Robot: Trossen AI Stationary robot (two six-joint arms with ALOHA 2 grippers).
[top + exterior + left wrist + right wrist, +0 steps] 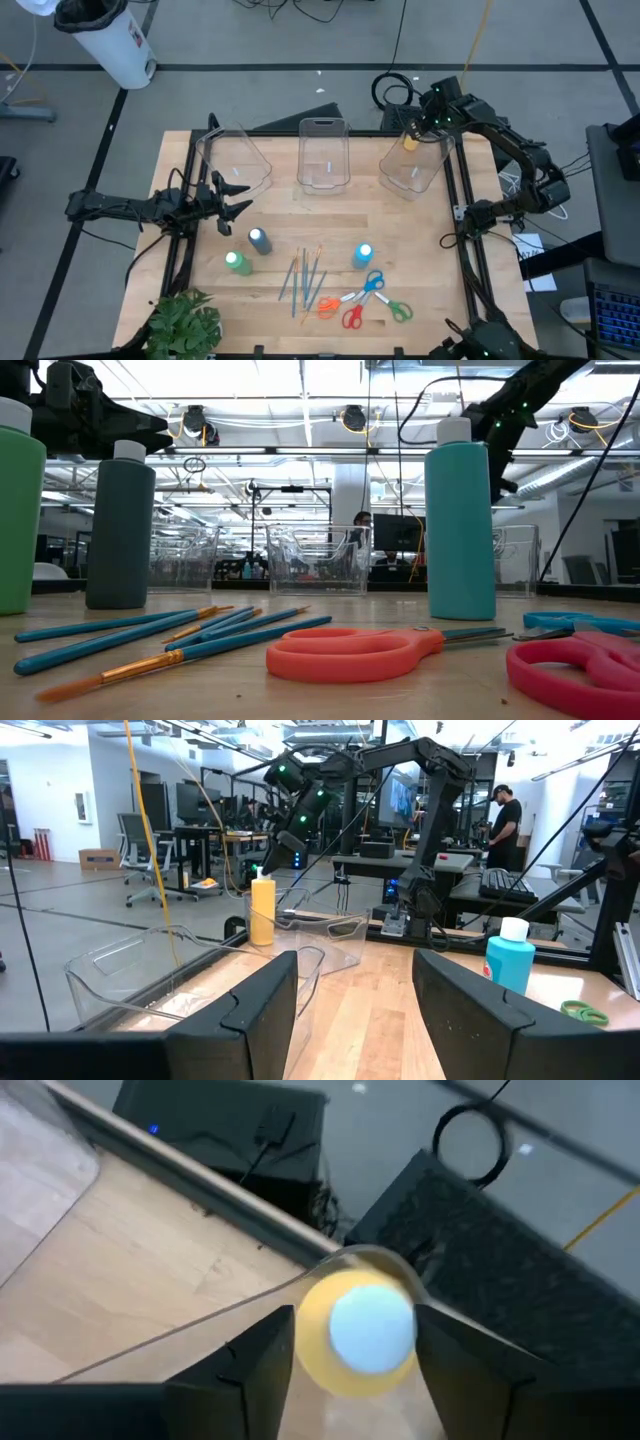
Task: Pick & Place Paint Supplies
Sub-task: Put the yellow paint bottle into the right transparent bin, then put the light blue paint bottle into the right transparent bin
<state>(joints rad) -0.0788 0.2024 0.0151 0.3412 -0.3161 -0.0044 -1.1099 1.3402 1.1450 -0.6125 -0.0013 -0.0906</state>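
A yellow paint bottle (410, 142) with a white cap (372, 1328) stands upright on its base inside the right clear bin (415, 172). My right gripper (420, 126) hangs over it, open and tilted down, one finger on each side of the bottle's top. My left gripper (235, 197) waits open at the table's left, holding nothing. Standing on the table are a green bottle (237, 262), a grey-blue bottle (259, 240) and a blue bottle (363, 256). Brushes (305, 278) and several scissors (365, 298) lie flat near the front. My right gripper comes at the yellow bottle from above, slanting down, its fingers (262, 1360) beside the shoulder (310, 1365) below the cap. I cannot tell whether they touch it. The bottle stands upright on the bin's floor (262, 915).
Two more clear bins stand at the back, left (235, 160) and middle (323, 152). A green leafy plant (185, 322) sits at the front left corner. Black rails (462, 240) run along both sides of the table. A person stands in the room beyond.
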